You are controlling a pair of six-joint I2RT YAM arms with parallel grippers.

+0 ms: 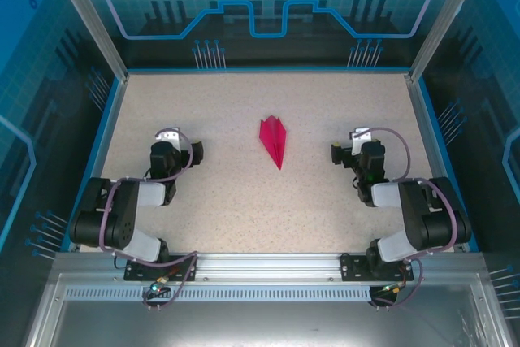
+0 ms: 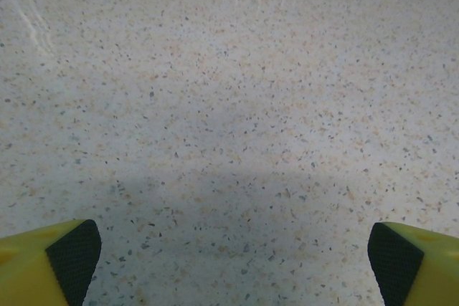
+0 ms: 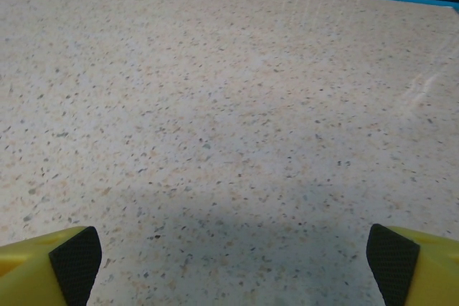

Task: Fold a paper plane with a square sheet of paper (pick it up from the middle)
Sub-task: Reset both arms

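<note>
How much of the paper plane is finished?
It looks all done: the paper plane lies folded into a pointed pink dart in the middle of the table. Nothing is in hand; the left arm and right arm sit either side, jaws open and empty. Nothing seems left.

Overhead camera looks down on the table point(image 1: 244, 217); wrist cameras skim it closely.

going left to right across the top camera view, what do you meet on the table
open left tool on its black arm → narrow pointed magenta-pink paper plane lying flat mid-table → open right tool on its black arm
</note>
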